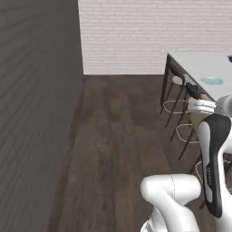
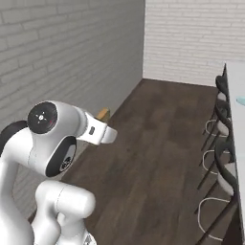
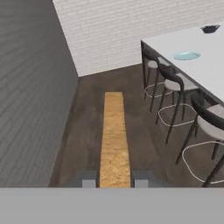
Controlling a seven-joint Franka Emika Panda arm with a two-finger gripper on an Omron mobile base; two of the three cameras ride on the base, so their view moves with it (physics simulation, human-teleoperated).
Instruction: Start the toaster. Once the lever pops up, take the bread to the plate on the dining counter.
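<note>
Hand [image 3: 113, 183]: closed on bread [image 3: 114, 138], one dark finger [image 3: 89, 181] against each flat face, seen in hand view at 6 o'clock. Narrow gap, filled by the slice.

Bread: tan-golden, seen edge-on in hand view, running from the fingers up toward 12 o'clock, above dark wood floor [image 3: 87, 127]. In right base view, a small tan corner [image 2: 103, 114] showing just past the white wrist, toward 10 o'clock of frame.

Plate [image 3: 187, 56]: pale blue-green, flat on the white surface [image 3: 205, 65], at 2 o'clock in hand view; also at 3 o'clock in left base view [image 1: 211, 80]. Well apart from bread.

Small dark bowl [image 3: 210, 29]: on the same surface, beyond the plate, at 1 o'clock in hand view.

Stools [image 3: 175, 94]: dark backs, pale seats, thin looped feet, in a row beside the surface's near edge.

Walls: grey brick [image 1: 36, 104] at 9 o'clock, white brick [image 1: 136, 31] at 12 o'clock in left base view.
</note>
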